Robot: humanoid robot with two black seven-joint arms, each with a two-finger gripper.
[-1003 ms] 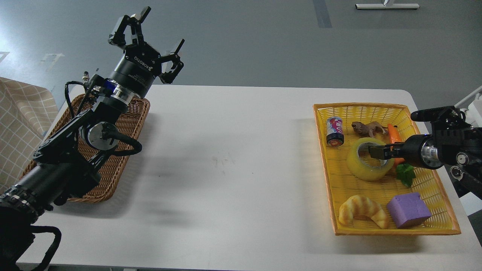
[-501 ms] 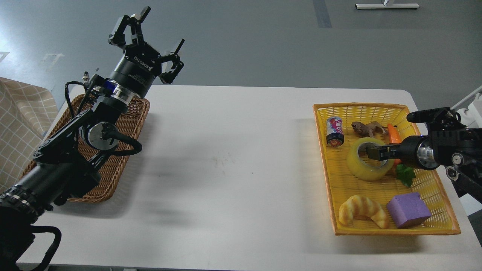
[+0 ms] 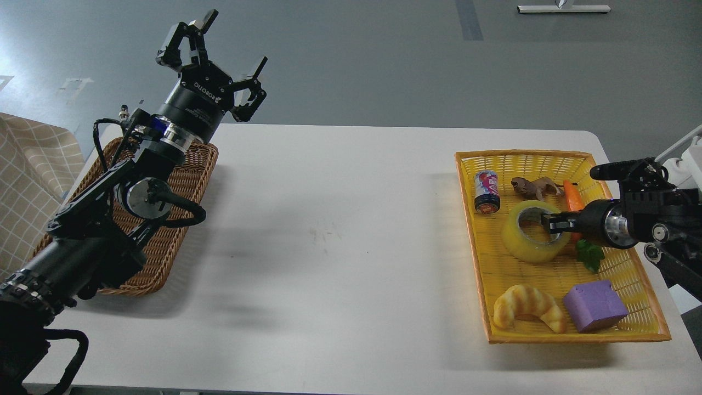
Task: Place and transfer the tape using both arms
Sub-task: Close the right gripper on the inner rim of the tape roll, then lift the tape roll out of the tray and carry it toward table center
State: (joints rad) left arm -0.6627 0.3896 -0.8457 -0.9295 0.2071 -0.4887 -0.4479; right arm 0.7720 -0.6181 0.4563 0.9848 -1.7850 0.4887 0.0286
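Observation:
The tape, a translucent yellow roll with a pale core, lies flat in the yellow basket at the right. My right gripper reaches in from the right, low over the roll. Its fingers are drawn together across the roll's right wall, one tip inside the core. The tape rests on the basket floor. My left gripper is held high over the table's far left corner, fingers spread wide and empty, above the brown wicker basket.
The yellow basket also holds a small can, a toy animal, a carrot with a green leaf, a croissant and a purple block. The white table spans between the baskets.
My right gripper has dropped slightly onto the tape's right wall and its fingers have narrowed together. The left arm has not moved.

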